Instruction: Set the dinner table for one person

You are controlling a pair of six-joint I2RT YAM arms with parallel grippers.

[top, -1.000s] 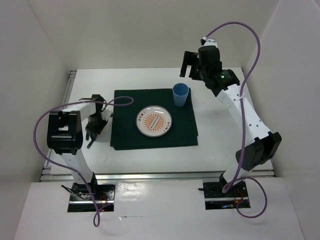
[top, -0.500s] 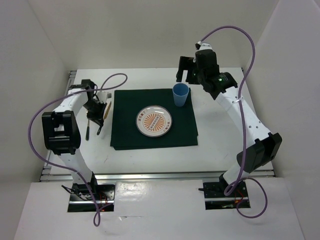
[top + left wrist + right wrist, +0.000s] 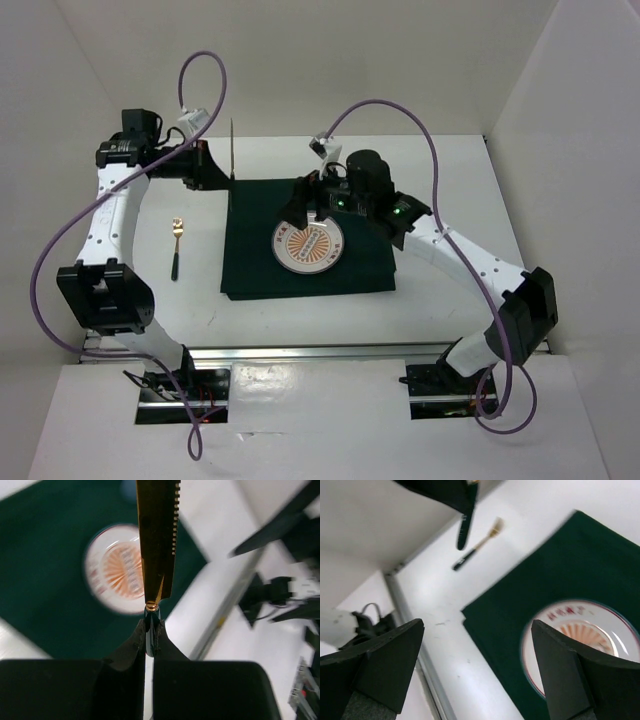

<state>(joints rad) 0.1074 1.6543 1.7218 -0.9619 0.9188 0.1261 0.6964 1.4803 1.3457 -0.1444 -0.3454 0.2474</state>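
My left gripper [image 3: 210, 168] is shut on the black handle of a gold knife [image 3: 232, 148] and holds it in the air over the back left corner of the green placemat [image 3: 250, 272], blade up. In the left wrist view the jaws [image 3: 151, 630] pinch the handle and the serrated blade [image 3: 157, 535] points away. A gold fork [image 3: 175, 245] with a black handle lies on the white dinner table [image 3: 440, 290] left of the placemat. A patterned plate [image 3: 312, 248] sits mid-placemat. My right gripper [image 3: 308, 205] hangs open and empty above the plate's back edge [image 3: 477, 630].
The right arm lies across the back right of the placemat and hides what stands there. Silver rails [image 3: 300, 350] run along the table's edges. White walls close in the left, back and right sides. The right wrist view shows the fork [image 3: 477, 545] and plate [image 3: 580, 640].
My left gripper has lifted the knife from the table left of the placemat and swung it up and back. My right arm has swung from the back right over the plate, hiding the blue cup.
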